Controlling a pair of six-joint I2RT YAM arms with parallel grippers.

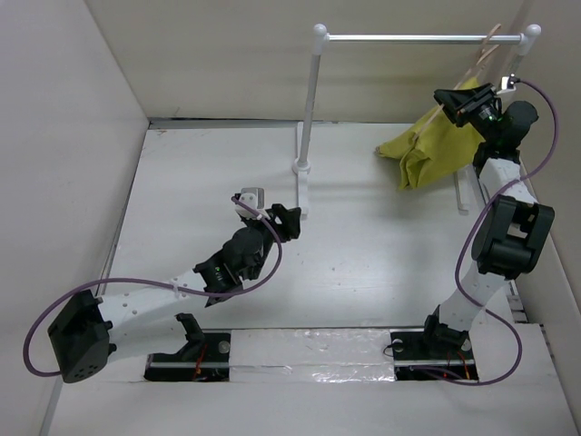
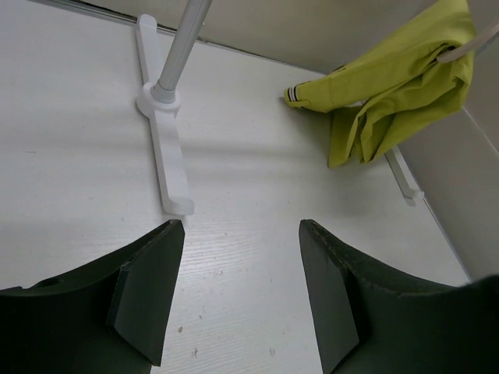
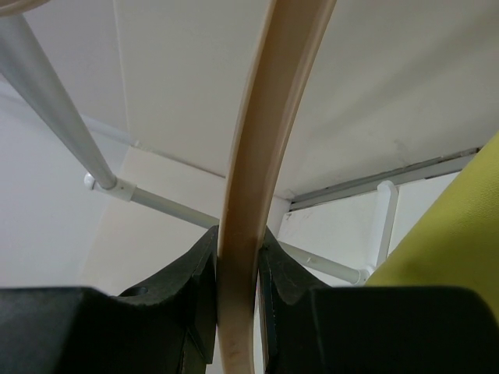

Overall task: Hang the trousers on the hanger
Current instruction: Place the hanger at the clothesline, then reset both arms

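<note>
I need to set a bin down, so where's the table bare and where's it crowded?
Bare: the table between the rail stand and the trousers, and the back left beyond the left gripper. Crowded: the back right corner, where trousers, hanger and right gripper bunch.

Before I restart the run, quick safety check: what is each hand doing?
Left hand: open, holding nothing.
Right hand: closed on the hanger.

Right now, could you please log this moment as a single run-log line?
left claw open, empty | right claw shut on hanger | trousers draped on hanger beside rail stand
</note>
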